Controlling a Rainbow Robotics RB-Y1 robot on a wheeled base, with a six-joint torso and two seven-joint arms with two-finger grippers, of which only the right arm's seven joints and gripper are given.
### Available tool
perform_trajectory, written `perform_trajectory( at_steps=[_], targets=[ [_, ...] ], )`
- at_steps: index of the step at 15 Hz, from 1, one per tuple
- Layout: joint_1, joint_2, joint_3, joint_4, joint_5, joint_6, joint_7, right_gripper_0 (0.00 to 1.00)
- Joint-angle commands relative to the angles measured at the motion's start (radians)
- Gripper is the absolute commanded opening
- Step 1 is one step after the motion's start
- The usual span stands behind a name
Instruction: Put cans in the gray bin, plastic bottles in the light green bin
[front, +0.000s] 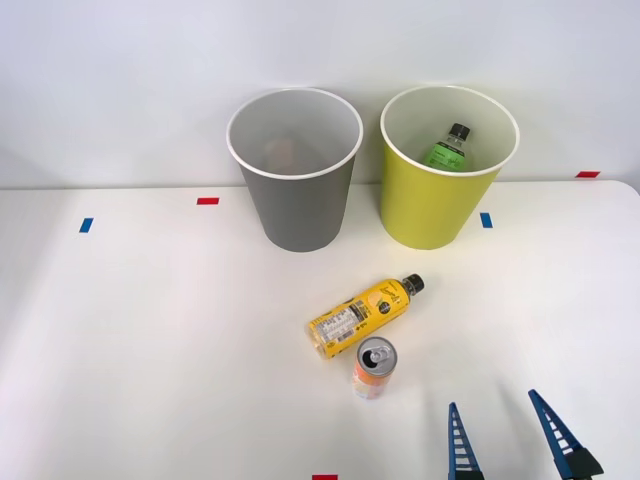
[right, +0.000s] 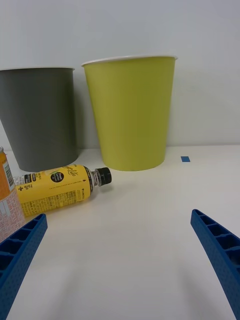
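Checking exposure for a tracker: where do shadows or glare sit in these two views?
Front view: soft, even light; the can and yellow bottle cast only faint shadows on the white table, and the can's silver top glints. Right wrist view: the gray bin darkens the wall beside it, with a soft shadow under the light green bin.

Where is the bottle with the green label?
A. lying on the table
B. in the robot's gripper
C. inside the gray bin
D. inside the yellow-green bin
D: the green-label bottle sits inside the light green bin, its black cap poking up below the rim.
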Motion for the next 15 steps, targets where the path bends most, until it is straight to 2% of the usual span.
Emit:
perform_trajectory(
  at_steps=[1,5,6,9,11,15],
  targets=[
    [0.000,0.000,0.000,0.000,0.000,0.000,0.000,1.00],
    [0.000,0.000,0.000,0.000,0.000,0.000,0.000,1.00],
    [0.000,0.000,0.003,0.037,0.000,0.015,0.000,1.00],
    [-0.026,-0.034,0.021,0.074,-0.006,-0.078,0.011,1.00],
    [-0.044,-0.095,0.069,0.061,-0.028,-0.086,0.015,1.00],
    [-0.086,-0.276,0.179,0.041,-0.063,-0.089,0.049,1.00]
  ],
)
